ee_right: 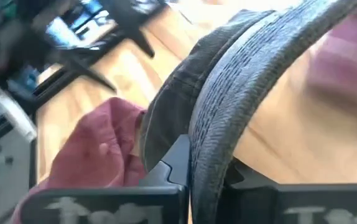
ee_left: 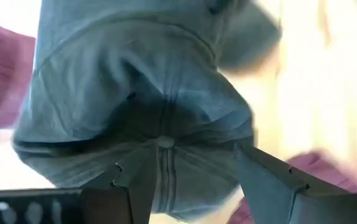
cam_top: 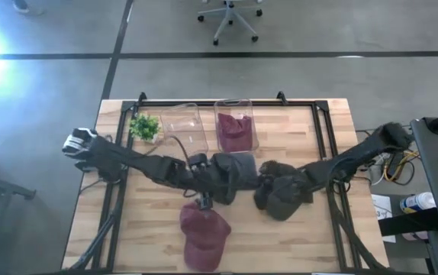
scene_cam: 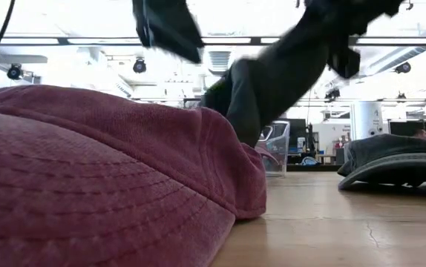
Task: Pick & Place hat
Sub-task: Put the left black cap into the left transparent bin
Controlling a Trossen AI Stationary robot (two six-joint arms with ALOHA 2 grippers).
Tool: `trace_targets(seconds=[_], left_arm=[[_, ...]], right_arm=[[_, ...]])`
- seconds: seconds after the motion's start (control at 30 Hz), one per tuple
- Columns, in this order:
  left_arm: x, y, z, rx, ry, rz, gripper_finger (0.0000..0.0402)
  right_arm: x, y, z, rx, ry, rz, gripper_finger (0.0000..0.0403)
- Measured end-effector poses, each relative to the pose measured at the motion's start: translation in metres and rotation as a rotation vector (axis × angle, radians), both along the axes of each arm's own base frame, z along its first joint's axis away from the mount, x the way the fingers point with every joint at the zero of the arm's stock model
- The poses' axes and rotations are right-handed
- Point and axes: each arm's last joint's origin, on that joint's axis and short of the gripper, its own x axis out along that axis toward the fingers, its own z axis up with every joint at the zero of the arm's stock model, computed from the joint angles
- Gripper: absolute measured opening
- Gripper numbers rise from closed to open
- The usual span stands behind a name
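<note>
A dark grey hat [cam_top: 231, 169] hangs in the air over the table's middle, between both arms. My right gripper [ee_right: 191, 177] is shut on its brim. My left gripper [ee_left: 197, 180] is open beside the hat. Its two fingers [ee_left: 135, 186] stand apart on either side of the crown [ee_left: 164, 142], and I cannot tell whether they touch it. In the low view the hat [scene_cam: 272, 81] slants down from the right gripper, clear of the wood. A maroon hat [cam_top: 204, 233] lies on its rim near the table's near edge. A second dark hat [cam_top: 286, 197] rests under the right arm. My right gripper pinches the grey hat's brim [ee_right: 213, 149] between its two fingers, with the brim standing edge-on in the gap. The fingers come from the table's right side. The hat is lifted clear, and its crown [scene_cam: 231, 96] hangs lowest, toward the left arm.
Two clear bins stand at the far side: one [cam_top: 185, 126] holds nothing that I can see, the other [cam_top: 236, 130] holds a maroon cloth. A small green plant [cam_top: 144, 126] sits to their left. Bare wood [cam_top: 295, 237] shows at the near right.
</note>
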Motion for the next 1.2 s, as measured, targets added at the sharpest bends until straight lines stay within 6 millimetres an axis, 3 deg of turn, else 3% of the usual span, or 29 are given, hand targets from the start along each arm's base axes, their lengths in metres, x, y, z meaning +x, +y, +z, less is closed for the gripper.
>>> trace_targets(seconds=[0.23,0.37,0.5,0.67,0.8,0.87,1.0,1.1,1.2], left_arm=[[-0.04,0.012,0.056,-0.235,-0.179,0.286,0.0206],[-0.064,0.014,0.072,-0.417,-0.226,0.417,0.0206],[-0.072,0.015,0.081,-0.359,-0.317,0.484,0.0206],[-0.072,0.029,0.083,-0.118,-0.331,0.487,0.0206],[-0.072,0.043,0.09,-0.064,-0.347,0.498,0.0206],[-0.071,0.047,0.095,-0.071,-0.374,0.513,0.0206],[-0.067,0.048,0.105,-0.125,-0.478,0.508,0.0206],[-0.059,0.045,0.111,-0.174,-0.551,0.441,0.0206],[-0.048,0.041,0.112,-0.226,-0.588,0.381,0.0206]], right_arm=[[-0.037,-0.009,0.091,-0.384,-0.041,0.199,0.0014],[-0.057,-0.009,0.141,-0.724,0.042,0.163,0.0014],[-0.057,-0.002,0.17,-0.952,0.115,0.284,0.0014],[-0.04,0.024,0.174,-1.345,0.367,0.617,0.0024],[-0.025,0.037,0.147,-1.619,0.779,0.955,0.0028],[-0.017,0.042,0.131,-1.69,0.92,1.011,0.0021],[-0.009,0.049,0.121,-1.785,1.004,0.966,0.0014],[-0.002,0.055,0.125,-1.693,0.858,0.826,0.0014],[-0.008,0.068,0.12,-1.85,0.889,1.034,0.0014]])
